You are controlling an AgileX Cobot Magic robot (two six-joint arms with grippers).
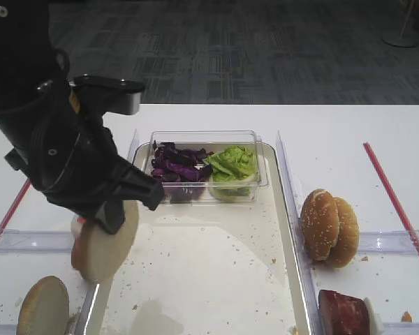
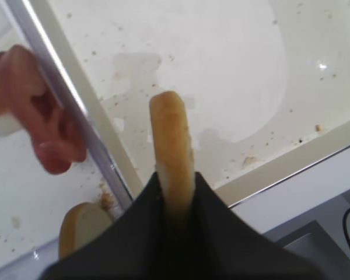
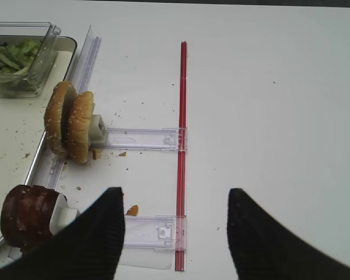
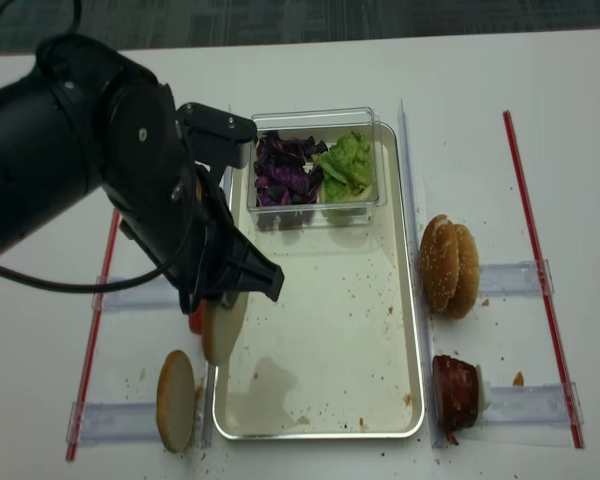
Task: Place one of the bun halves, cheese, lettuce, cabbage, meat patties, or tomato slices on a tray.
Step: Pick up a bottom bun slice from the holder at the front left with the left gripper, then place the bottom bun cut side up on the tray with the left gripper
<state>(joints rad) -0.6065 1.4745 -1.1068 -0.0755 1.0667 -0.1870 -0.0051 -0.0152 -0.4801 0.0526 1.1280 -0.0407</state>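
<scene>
My left gripper is shut on a pale bun half, held on edge above the left rim of the silver tray. From outside, the held bun half hangs below the black arm. Another bun half stands left of the tray, with pink tomato slices beside it. Purple cabbage and green lettuce fill a clear tub at the tray's far end. A meat patty lies right of the tray. My right gripper is open over bare table. Cheese is out of view.
Two sesame-seeded buns stand on edge in a clear holder right of the tray. Red strips and clear plastic rails run across the white table. The tub sits inside the tray's far end.
</scene>
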